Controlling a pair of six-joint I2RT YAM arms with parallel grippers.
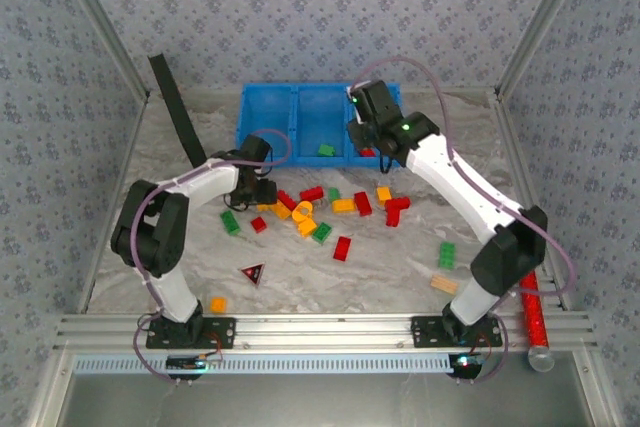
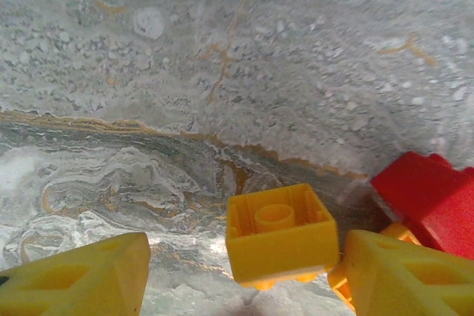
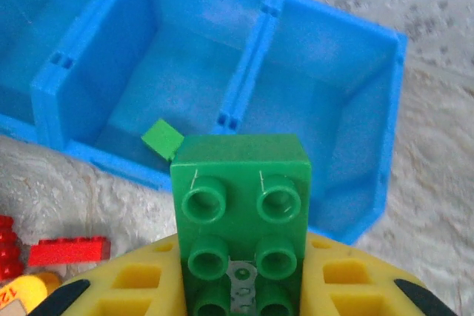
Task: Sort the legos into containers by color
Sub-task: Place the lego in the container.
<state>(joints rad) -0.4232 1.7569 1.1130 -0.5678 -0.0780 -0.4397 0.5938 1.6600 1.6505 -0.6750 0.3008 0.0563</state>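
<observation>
Legos (image 1: 343, 247) litter the bench (image 1: 390, 269); my right gripper (image 3: 241, 280) is clamped on a green brick (image 3: 241, 190) by the blue bin (image 3: 44, 86). I'd carry it over the middle compartment (image 3: 192, 72) — a green piece (image 3: 162, 138) lies there — then release low. Left gripper (image 2: 244, 258) straddles a yellow brick (image 2: 280, 231), jaws apart

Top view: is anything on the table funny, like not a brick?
Yes. A small dark triangle with a red edge lies flat on the marble table among the plastic bricks, but it is not a brick. A glittery red tube lies at the table's right edge, beside the right arm's base.
</observation>
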